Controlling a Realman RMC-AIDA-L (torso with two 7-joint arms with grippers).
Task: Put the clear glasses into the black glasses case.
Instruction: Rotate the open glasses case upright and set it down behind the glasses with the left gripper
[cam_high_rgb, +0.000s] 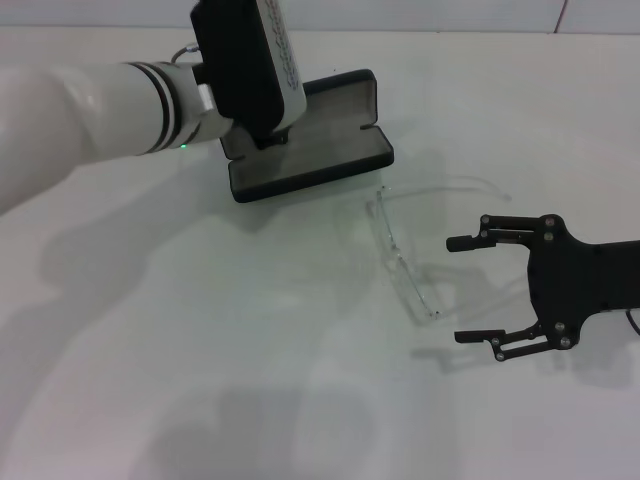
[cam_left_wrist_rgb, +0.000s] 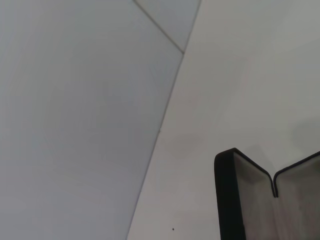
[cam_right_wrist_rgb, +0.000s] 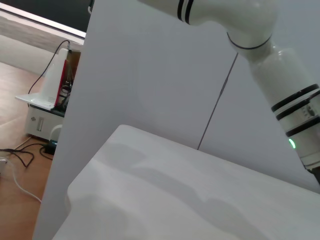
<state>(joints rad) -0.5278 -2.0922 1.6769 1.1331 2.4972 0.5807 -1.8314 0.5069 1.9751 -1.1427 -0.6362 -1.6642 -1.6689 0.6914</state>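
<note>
My right gripper (cam_high_rgb: 470, 290) has its black fingers (cam_high_rgb: 462, 243) spread wide, low over the white desk (cam_high_rgb: 200, 350) just beside the clear wraparound plastic glasses (cam_high_rgb: 400, 268), not touching them. The glasses lie near the open black oblong glasses case (cam_high_rgb: 310, 150). My left gripper (cam_high_rgb: 268, 142) is down at the case's hinge; I cannot tell its fingers' state.

The left gripper (cam_high_rgb: 268, 140) hides its own fingertips and the far-left part of the black glasses case (cam_high_rgb: 310, 150) in the head view. The left wrist view cuts the case off at its edge, and the clear glasses (cam_high_rgb: 405, 265) are faint, their far arm barely traceable
</note>
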